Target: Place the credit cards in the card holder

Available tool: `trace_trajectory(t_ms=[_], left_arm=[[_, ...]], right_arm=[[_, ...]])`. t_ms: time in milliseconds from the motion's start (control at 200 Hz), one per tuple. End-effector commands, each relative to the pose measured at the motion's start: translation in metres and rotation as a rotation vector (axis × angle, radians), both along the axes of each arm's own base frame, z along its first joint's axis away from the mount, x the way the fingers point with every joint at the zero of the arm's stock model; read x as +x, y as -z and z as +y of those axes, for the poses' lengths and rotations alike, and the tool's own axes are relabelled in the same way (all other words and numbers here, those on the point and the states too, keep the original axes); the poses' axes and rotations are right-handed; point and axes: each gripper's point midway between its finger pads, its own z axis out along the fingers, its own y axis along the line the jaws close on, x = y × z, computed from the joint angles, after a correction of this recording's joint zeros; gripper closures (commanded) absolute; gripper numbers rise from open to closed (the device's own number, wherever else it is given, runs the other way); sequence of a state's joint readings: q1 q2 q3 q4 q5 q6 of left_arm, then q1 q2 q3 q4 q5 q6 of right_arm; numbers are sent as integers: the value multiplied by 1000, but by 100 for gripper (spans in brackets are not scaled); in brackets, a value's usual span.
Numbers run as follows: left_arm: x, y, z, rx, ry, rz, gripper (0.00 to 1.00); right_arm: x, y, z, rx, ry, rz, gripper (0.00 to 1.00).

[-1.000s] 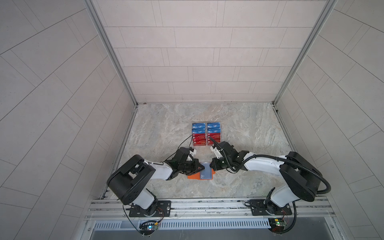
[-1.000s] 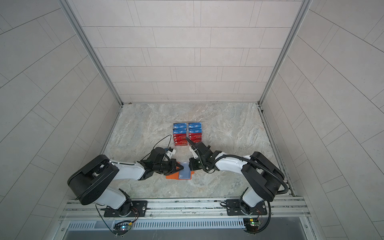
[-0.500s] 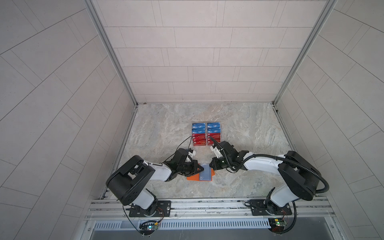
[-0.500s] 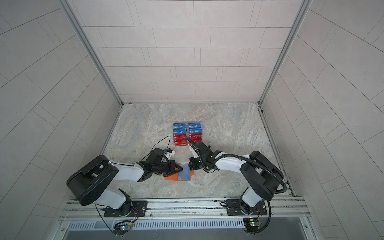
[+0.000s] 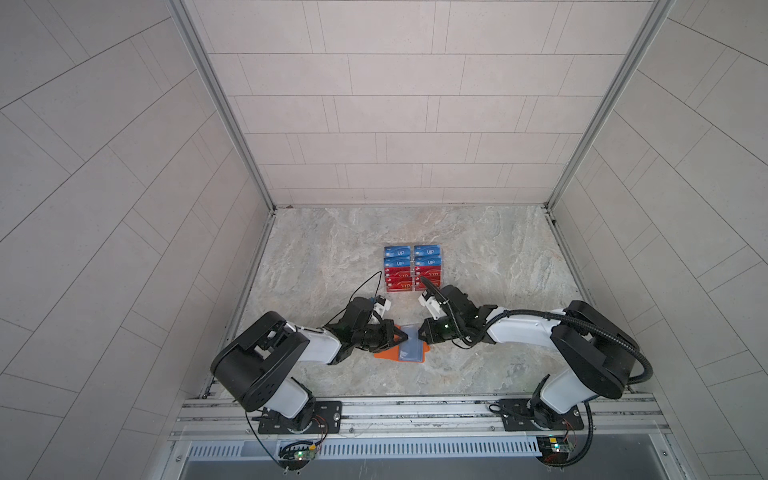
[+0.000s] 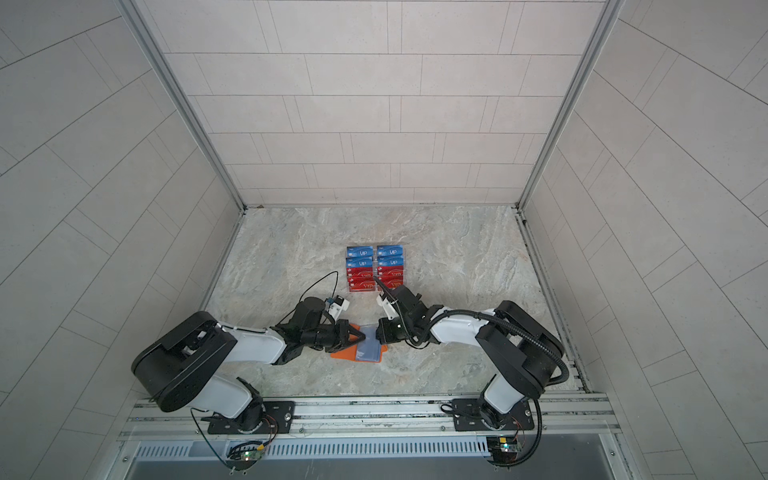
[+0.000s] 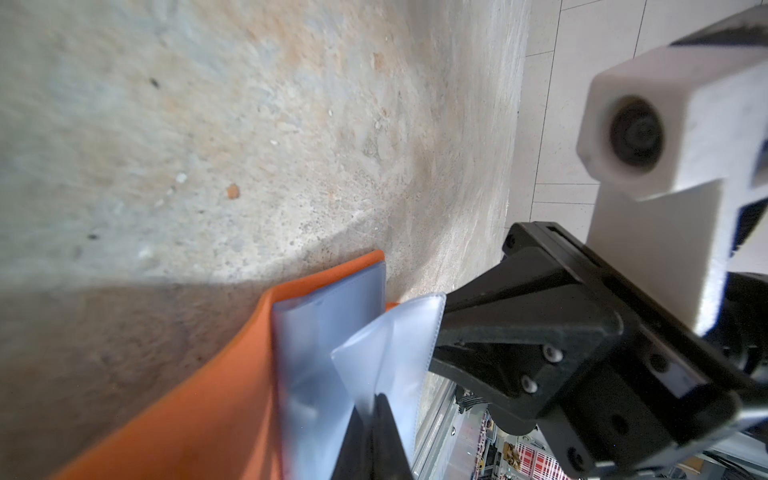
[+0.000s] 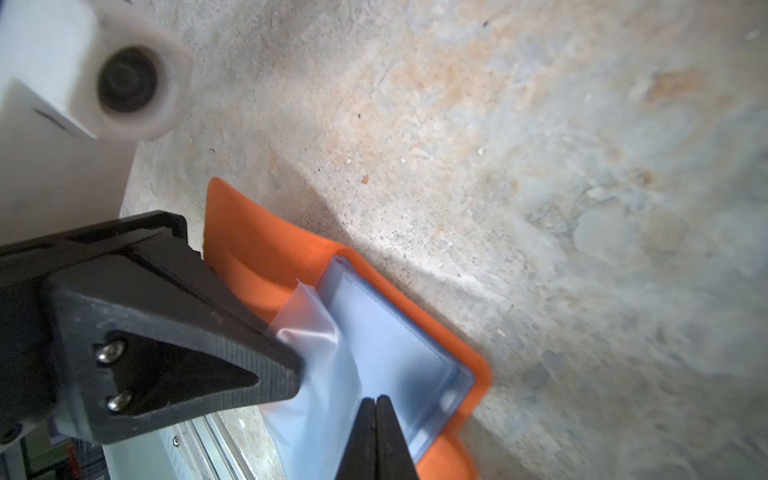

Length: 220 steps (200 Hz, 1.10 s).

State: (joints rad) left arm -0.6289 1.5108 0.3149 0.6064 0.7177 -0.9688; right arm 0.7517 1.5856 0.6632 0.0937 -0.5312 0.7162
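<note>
The orange card holder point(image 5: 384, 355) point(image 6: 341, 355) lies open on the stone table, its clear sleeves point(image 7: 324, 332) point(image 8: 386, 345) facing up. My left gripper point(image 5: 404, 338) point(image 7: 376, 401) is shut on one clear sleeve point(image 7: 390, 345) and holds it lifted off the stack. My right gripper point(image 5: 420, 332) point(image 8: 376, 401) is shut, with its tips at that sleeve's opposite edge; whether it pinches it does not show. The two grippers point at each other over the holder. Red and blue credit cards point(image 5: 413, 269) point(image 6: 375, 269) stand in rows behind it, beyond both grippers.
The cards sit in a clear tiered stand point(image 5: 441, 266) at mid-table. A black cable point(image 5: 365, 286) loops up from my left wrist. Tiled walls close in three sides, and a metal rail point(image 5: 415, 409) runs along the front edge.
</note>
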Motion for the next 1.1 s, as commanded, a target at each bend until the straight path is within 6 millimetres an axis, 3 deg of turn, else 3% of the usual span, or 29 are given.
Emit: trace_trajectory(t_ms=[0,265,355,481,541,826,1096], left_arm=[[-1,-2,0,-21,10,-13,100],[-1,-3,0,-19,6,-8,100],[0,-6,-1,-27,2,-7,83],[2,-10,-1,-15,0,-10,51],[3,-16,-2,-19,0,-19,45],[1,-36,8,92,27,-37,34],[-7,-30,58,376,16,-56,30]], right_arm=[[-3,3,6,34,-13,27,94],[-9,-7,21,94,-55,34,94],[-9,-10,23,108,-59,37,93],[-10,-9,23,107,-61,38,94],[-10,-7,23,104,-60,40,94],[-7,-12,31,130,-68,33,94],[-11,-22,48,153,-101,29,94]])
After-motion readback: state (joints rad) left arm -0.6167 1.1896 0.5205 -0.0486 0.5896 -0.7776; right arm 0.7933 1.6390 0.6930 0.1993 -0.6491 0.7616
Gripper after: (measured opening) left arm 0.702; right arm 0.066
